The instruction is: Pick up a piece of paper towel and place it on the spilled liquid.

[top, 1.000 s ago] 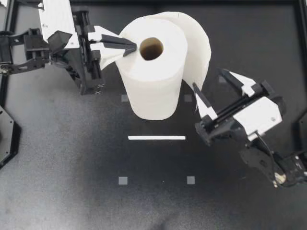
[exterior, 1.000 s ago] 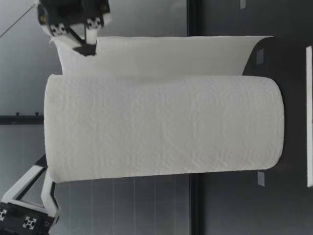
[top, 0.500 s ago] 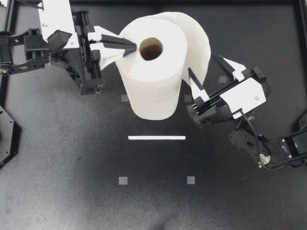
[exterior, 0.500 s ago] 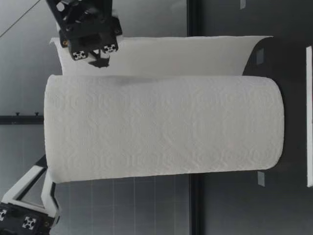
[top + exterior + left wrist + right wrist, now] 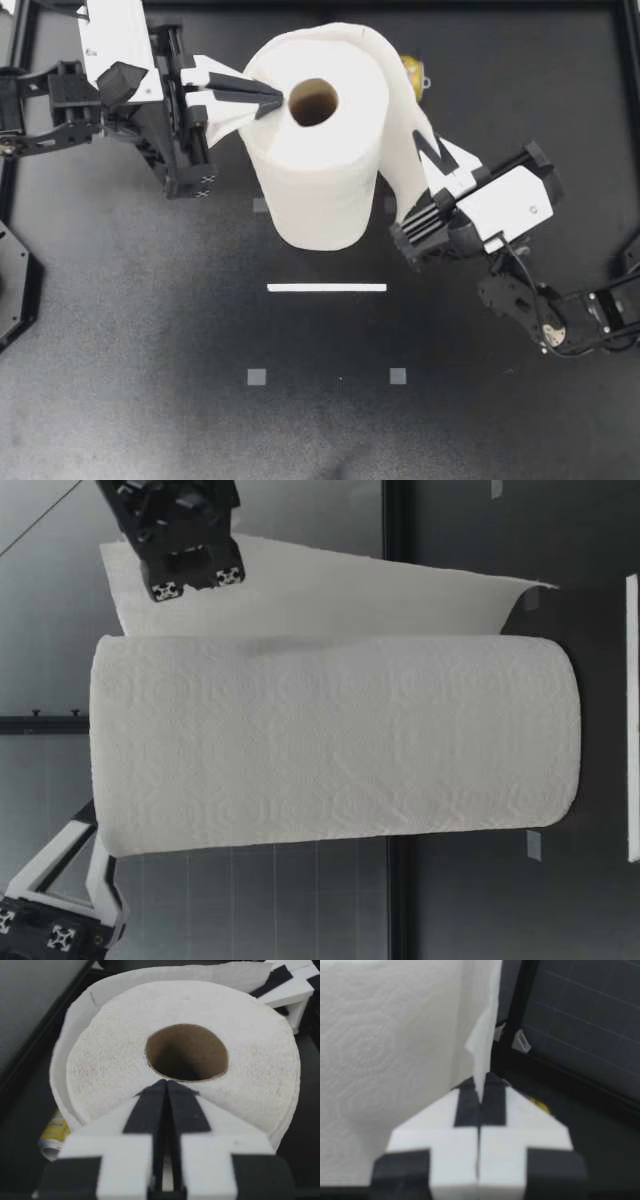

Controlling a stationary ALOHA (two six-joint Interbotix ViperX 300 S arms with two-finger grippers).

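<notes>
Two hands were on the job. My left hand (image 5: 276, 98), fingers closed together, pressed down on top of the paper towel roll (image 5: 320, 180) just beside its cardboard core (image 5: 314, 102), and looked to be pinning it. The roll stood upright on the worktop (image 5: 150, 350), long axis vertical. My right hand (image 5: 430, 155) was clamped on the loose sheet (image 5: 402, 105), which curved round the far side of the roll and ran out to that hand, close by the roll's right flank. So the sheet lay straight ahead of the right hand. I judged the tear would need a pull away from the roll, across that upright axis. No liquid showed clearly. Only a small yellow thing (image 5: 412, 70) lay beyond the roll.
</notes>
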